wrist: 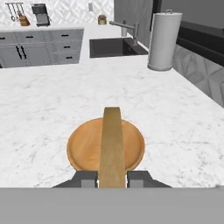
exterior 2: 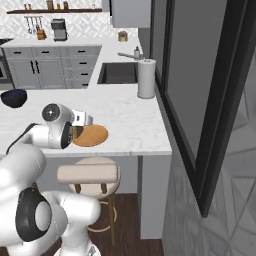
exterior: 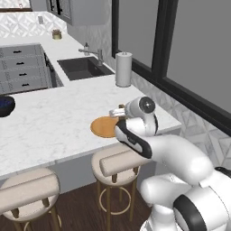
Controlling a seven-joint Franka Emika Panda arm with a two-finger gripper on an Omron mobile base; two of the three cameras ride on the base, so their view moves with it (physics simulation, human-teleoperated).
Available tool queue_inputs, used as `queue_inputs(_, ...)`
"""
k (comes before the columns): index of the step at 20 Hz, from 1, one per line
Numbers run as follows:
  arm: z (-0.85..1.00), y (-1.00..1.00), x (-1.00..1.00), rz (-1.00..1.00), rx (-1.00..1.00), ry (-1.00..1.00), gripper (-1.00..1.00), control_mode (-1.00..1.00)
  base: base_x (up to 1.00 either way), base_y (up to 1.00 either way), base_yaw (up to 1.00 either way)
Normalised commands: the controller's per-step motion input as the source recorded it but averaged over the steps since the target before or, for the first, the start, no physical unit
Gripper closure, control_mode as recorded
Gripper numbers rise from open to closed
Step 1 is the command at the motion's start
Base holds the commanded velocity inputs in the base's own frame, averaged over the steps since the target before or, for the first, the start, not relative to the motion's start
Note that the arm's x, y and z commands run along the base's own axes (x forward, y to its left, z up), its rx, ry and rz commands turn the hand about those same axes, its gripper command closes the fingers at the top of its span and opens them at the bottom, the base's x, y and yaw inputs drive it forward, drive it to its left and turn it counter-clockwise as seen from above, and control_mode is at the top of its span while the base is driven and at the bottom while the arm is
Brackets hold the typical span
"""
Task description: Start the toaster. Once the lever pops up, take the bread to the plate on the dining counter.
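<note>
I'm on the last leg: delivery. My end effector (wrist: 112, 178) is clamped tight on the tan-brown bread slice (wrist: 111, 148), which I see edge-on in the hand view, standing between the two dark fingertips (wrist: 85, 178) and reaching out over the flat round orange-brown plate (wrist: 83, 146). The plate sits near the front edge of the long white marble worktop (exterior: 49, 122), close to the corner above the round padded stools (exterior: 118, 163). From the base views, the slice hangs just above the plate's near rim. I judge the next move needs a short descent, a tilt to lay the slice flat, then letting go.
</note>
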Motion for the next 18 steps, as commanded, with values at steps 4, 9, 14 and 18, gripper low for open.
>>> queue_inputs(4, -0.47, 0.00, 0.27, 0.00, -0.04, 0.00, 1.00, -1.00, 0.00, 0.00, 0.00)
queue_inputs(9, -0.21, 0.00, 0.36, 0.00, 0.00, 0.00, 1.00, -1.00, 0.00, 0.00, 0.00)
queue_inputs(14, -0.07, 0.00, 0.44, 0.00, 0.00, 0.00, 1.00, -1.00, 0.00, 0.00, 0.00)
queue_inputs(18, -0.03, 0.00, 0.31, 0.00, 0.00, -0.01, 1.00, -1.00, 0.00, 0.00, 0.00)
